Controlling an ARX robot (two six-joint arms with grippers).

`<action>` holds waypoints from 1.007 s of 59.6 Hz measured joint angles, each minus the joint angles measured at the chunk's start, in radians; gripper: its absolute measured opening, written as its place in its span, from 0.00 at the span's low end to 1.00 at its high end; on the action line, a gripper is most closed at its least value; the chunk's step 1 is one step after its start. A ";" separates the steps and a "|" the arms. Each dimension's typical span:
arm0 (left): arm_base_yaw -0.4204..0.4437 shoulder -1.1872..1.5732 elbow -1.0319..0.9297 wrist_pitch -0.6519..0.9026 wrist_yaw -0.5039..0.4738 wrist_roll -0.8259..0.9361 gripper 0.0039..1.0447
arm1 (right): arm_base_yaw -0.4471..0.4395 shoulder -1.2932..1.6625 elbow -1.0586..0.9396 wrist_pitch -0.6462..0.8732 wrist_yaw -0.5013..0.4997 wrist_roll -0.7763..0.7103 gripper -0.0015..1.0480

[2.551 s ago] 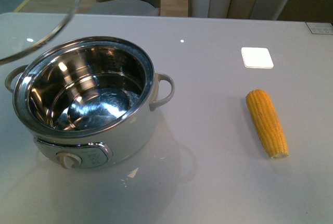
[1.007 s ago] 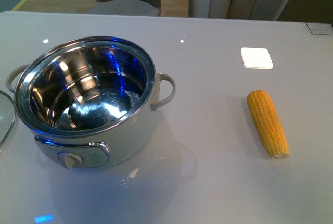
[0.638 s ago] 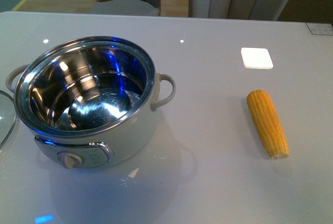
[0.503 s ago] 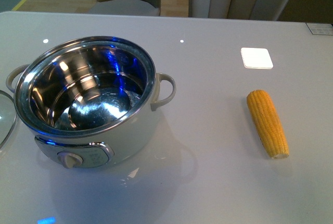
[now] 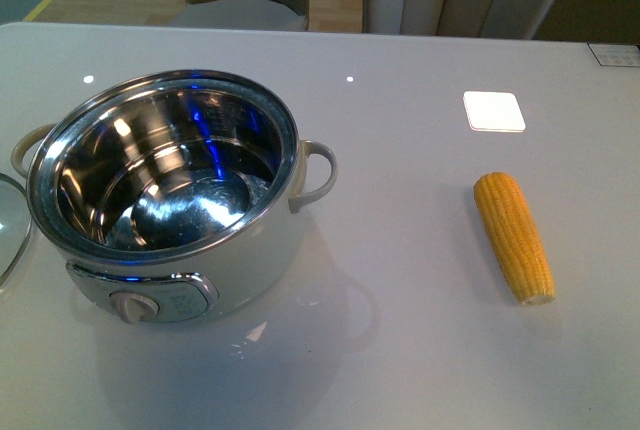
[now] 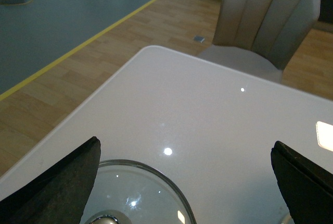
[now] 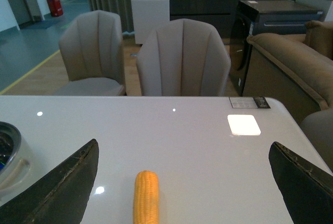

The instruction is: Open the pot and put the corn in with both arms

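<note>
On the white table (image 5: pixel 400 370) the corn (image 5: pixel 513 235) lay near-to-far, just ahead of the right gripper (image 7: pixel 183 146), its jaws apart.

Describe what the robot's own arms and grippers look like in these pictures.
Only the fingers show, and only in the wrist views. The left gripper has two matte black, wedge-shaped fingers that taper to blunt tips. The right gripper has the same black wedges, with pale scuffing along their edges. No cables, markings or arm links are visible; the front view shows neither arm.
</note>
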 joint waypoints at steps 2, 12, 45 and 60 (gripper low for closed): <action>-0.006 -0.061 -0.028 -0.023 -0.002 -0.017 0.94 | 0.000 0.000 0.000 0.000 0.000 0.000 0.92; -0.032 -0.312 -0.135 -0.135 -0.032 -0.048 0.94 | 0.000 0.000 0.000 0.000 0.000 0.000 0.92; -0.154 -1.187 -0.400 -0.798 -0.050 -0.084 0.94 | 0.000 0.000 0.000 0.000 0.000 0.000 0.92; -0.216 -1.351 -0.418 -0.898 -0.155 -0.056 0.94 | 0.000 0.000 0.000 0.000 0.000 0.000 0.92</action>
